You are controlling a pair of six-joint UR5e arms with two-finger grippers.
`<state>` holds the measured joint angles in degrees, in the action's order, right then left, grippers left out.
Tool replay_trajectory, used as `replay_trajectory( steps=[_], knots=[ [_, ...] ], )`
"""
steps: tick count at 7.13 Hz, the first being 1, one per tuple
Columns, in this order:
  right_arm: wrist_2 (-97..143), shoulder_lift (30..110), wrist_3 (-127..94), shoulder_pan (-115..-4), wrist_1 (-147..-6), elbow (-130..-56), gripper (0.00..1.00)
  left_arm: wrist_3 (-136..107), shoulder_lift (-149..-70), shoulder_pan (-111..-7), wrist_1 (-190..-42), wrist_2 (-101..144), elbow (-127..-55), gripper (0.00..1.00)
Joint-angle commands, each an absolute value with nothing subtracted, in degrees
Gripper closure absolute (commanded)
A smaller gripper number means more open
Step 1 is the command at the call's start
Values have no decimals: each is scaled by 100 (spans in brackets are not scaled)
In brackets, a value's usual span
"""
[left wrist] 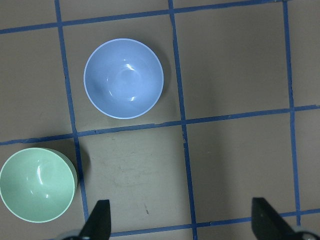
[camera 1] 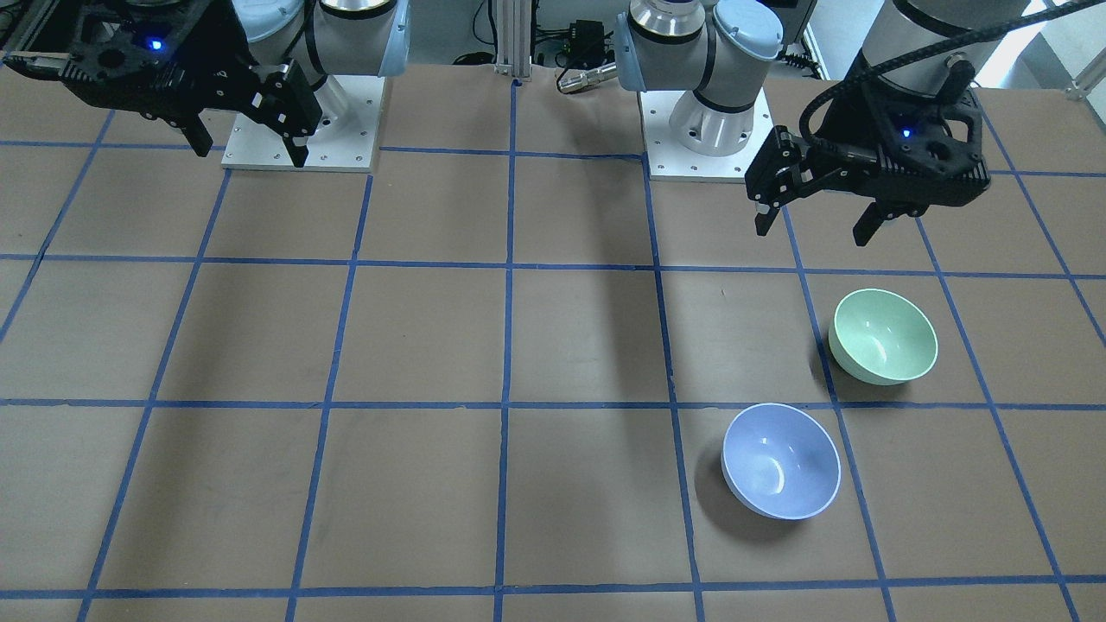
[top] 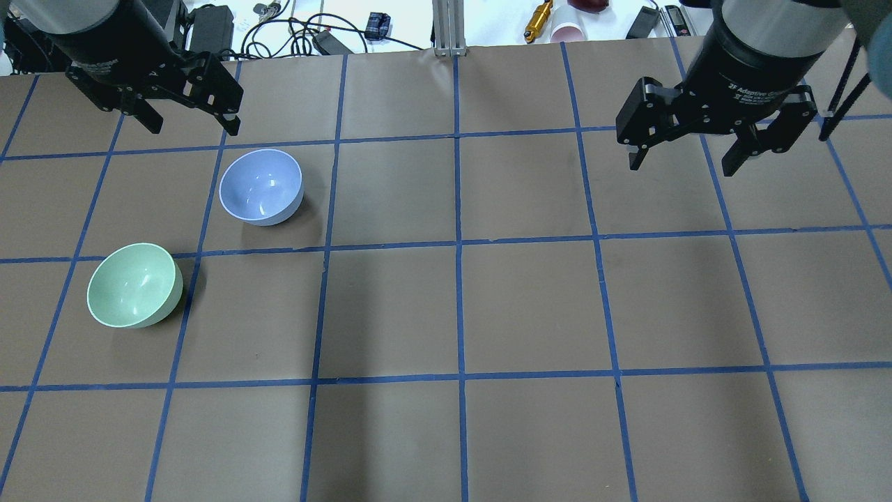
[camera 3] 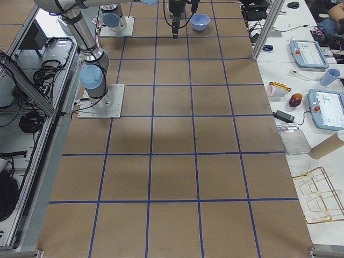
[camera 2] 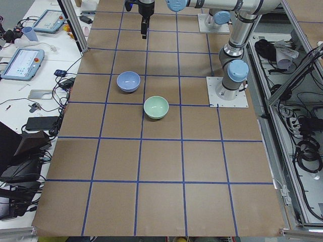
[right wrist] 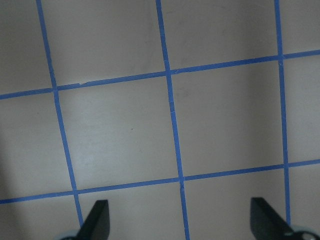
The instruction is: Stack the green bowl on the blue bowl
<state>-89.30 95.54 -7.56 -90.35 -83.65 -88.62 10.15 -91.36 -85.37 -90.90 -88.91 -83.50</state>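
The green bowl (camera 1: 883,337) (top: 134,284) (camera 2: 156,107) stands upright and empty on the table. The blue bowl (camera 1: 780,460) (top: 261,186) (camera 2: 128,81) stands upright about one grid square from it, not touching it. My left gripper (camera 1: 812,231) (top: 194,129) is open and empty, high above the table beside the blue bowl. Its wrist view shows the blue bowl (left wrist: 123,78) and green bowl (left wrist: 37,184) below the open gripper (left wrist: 182,222). My right gripper (camera 1: 251,155) (top: 681,167) (right wrist: 182,222) is open and empty over bare table on the other side.
The brown table (top: 460,314) carries a blue tape grid. The two arm bases (camera 1: 302,121) (camera 1: 708,130) stand at the robot's edge. Cables, tools and a cup (top: 568,31) lie beyond the far edge. Tablets (camera 3: 309,51) sit on side benches.
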Motion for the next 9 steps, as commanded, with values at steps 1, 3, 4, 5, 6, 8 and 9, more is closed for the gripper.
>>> replay_trajectory(
  steps=[1,3,4,5,6,8,9],
  knots=[
    [-8930,9554,-756,-9035,-8367,-8859,0,1011,-9149,-8534,-9088,-8895,-8341,0],
    [-8930,9554,-756,-9035,-8358,-8859,0,1011,-9149,-8534,-9088,-8895,-8350,0],
    [-8930,9554,-756,-9035,-8367,-8859,0,1019,-9149,-8517,-9088,-8895,-8350,0],
    [-8930,9554,-756,-9035,-8367,-8859,0,1098,-9158,-8369,-9105,-8886,-8384,0],
    [-8930,9554,-756,-9035,-8367,-8868,0,1142,-9193,-7906,-9140,-8807,-8454,0],
    [-8930,9554,-756,-9035,-8367,-8859,0,1851,-9289,-7359,-9184,-8833,-8481,0],
    [-8930,9554,-756,-9035,-8358,-8859,0,1924,-9325,-7130,-9185,-8807,-8664,0]
  ],
)
